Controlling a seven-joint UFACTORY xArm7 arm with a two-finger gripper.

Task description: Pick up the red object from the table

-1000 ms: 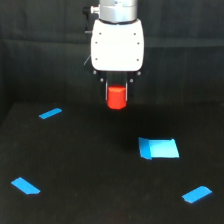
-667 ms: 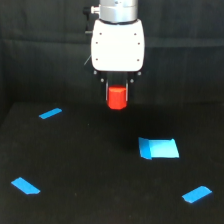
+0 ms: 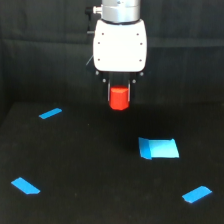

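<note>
The red object [image 3: 119,98] is a small stubby red-orange block hanging in the air under the white gripper body. My gripper [image 3: 119,95] is shut on it, with a dark finger on each side of the block. The block is well above the black table [image 3: 90,165], near the middle of the exterior view and toward the back of the scene. Its lower end sticks out below the fingers.
A blue rectangular patch [image 3: 159,148] lies on the table below and to the exterior view's right of the block. Blue tape strips lie at the left [image 3: 50,113], the front left [image 3: 25,185] and the front right [image 3: 196,194]. A dark curtain hangs behind.
The gripper and the red block have shifted slightly to the right in the view. Nothing on the table has moved.
</note>
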